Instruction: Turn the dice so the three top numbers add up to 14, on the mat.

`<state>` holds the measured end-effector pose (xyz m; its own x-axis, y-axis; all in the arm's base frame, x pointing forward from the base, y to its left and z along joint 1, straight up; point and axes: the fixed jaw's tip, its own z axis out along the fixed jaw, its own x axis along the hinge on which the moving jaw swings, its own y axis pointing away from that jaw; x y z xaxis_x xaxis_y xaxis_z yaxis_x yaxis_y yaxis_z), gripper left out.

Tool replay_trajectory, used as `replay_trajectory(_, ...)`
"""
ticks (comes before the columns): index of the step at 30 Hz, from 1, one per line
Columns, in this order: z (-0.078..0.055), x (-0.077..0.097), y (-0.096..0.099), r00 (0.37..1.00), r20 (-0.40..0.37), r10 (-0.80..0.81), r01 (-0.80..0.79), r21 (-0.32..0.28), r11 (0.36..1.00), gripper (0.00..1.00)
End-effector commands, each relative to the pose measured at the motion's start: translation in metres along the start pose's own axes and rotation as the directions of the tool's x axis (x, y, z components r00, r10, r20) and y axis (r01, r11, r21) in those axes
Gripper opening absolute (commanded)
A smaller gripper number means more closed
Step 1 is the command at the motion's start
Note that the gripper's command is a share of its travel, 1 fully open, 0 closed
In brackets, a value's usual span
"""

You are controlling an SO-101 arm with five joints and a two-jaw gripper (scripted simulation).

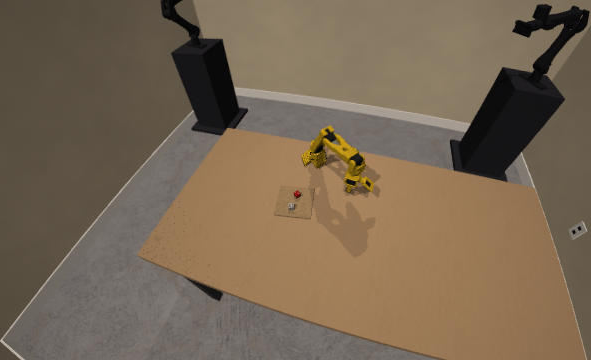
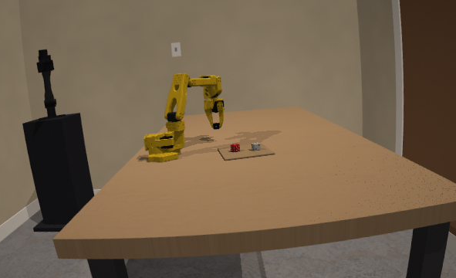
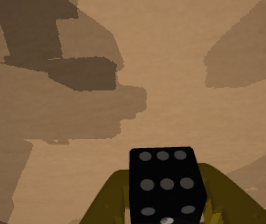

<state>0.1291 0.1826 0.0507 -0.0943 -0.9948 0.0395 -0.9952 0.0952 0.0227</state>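
Observation:
My gripper is shut on a black die with pale pips. It holds the die above the table, beside the mat and clear of it. In the wrist view two rows of three pips show on the die, with more pips below, cut by the frame's edge. A red die and a white die stand apart on the thin tan mat. Their top numbers are too small to read.
The wooden table carries the mat and the yellow arm's base, which stands at the table's back edge in the top view. Arm shadows fall on the table beside the mat. Two dark pedestals with black arms stand beyond the table.

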Motion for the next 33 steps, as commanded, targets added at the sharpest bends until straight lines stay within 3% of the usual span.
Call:
replay_trajectory(1, -0.016, -0.005, -0.005, 0.998, 0.069, 0.01, -0.013, 0.04, 0.999, 0.0)
replay_trajectory(13, -0.014, 0.022, -0.04, 0.977, 0.073, 0.202, -0.205, 0.032, 0.978, 0.0)
replay_trajectory(16, -0.013, 0.04, -0.056, 0.95, 0.074, 0.304, -0.306, 0.027, 0.952, 0.0)
replay_trajectory(22, -0.011, 0.085, -0.085, 0.851, 0.075, 0.52, -0.522, 0.017, 0.853, 0.0)
replay_trajectory(28, -0.008, 0.131, -0.102, 0.715, 0.074, 0.695, -0.697, 0.007, 0.717, 0.0)
replay_trajectory(30, -0.008, 0.131, -0.102, 0.715, 0.074, 0.695, -0.697, 0.007, 0.717, 0.0)
replay_trajectory(33, -0.007, 0.15, -0.106, 0.653, 0.073, 0.754, -0.756, 0.003, 0.655, 0.0)
